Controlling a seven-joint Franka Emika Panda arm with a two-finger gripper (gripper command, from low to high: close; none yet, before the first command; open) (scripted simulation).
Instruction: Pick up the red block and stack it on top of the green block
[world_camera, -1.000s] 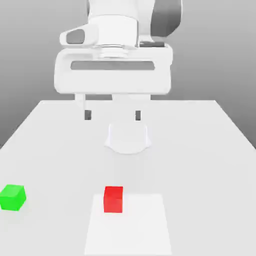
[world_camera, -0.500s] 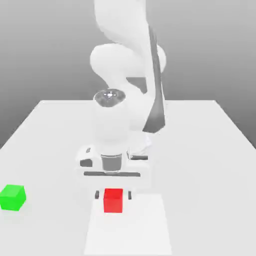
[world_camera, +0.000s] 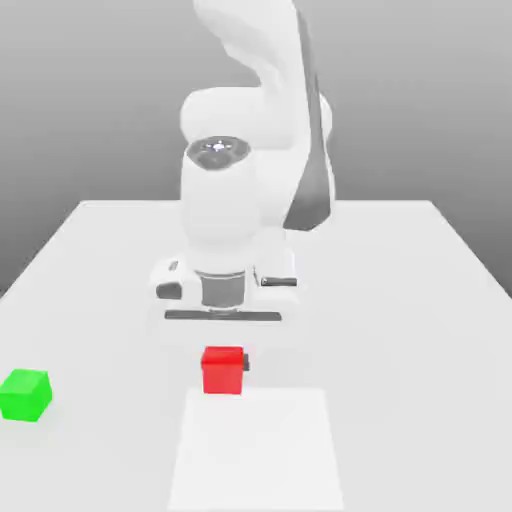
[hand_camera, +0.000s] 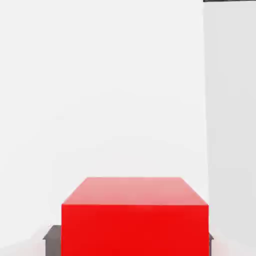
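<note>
The red block (world_camera: 222, 371) hangs just above the white table (world_camera: 400, 300), near the front middle in the exterior view. My gripper (world_camera: 224, 364) points straight down and is shut on it, with one dark fingertip (world_camera: 246, 364) showing at the block's side. The hand view has the red block (hand_camera: 135, 220) close up, with a dark pad (hand_camera: 52, 236) pressed against either side. The green block (world_camera: 25, 394) sits on the table at the exterior view's far left, well apart from the gripper.
A paler rectangular patch (world_camera: 260, 450) marks the table surface just in front of the held block. The arm's base (world_camera: 250, 120) rises behind the hand at the table's middle back.
The gripper came down from high above the table onto the red block, its fingers went from open to shut on it, and the block has since risen a little off the table.
</note>
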